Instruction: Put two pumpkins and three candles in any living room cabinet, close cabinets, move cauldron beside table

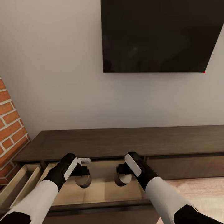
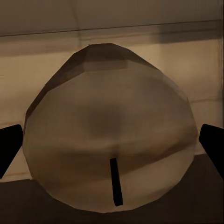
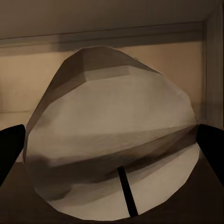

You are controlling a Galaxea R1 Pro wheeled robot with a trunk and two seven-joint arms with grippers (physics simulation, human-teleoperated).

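One long, low, dark brown wooden cabinet [image 1: 130, 141] with a flat matte top runs under a glossy black wall screen [image 1: 158, 34], and two of its pale-wood drawers stand pulled out, a wide one [image 1: 102, 193] and a narrower one [image 1: 18, 183] beside red brick. Two stubby tan faceted candles with paler flat tops and thin dark wicks hang over the wide drawer. One candle [image 2: 109, 126] sits between the left gripper's [image 1: 83, 179] spread black fingers [image 2: 9, 144], the other [image 3: 112, 135] between the right gripper's [image 1: 123, 179]; whether either is pinching I cannot tell.
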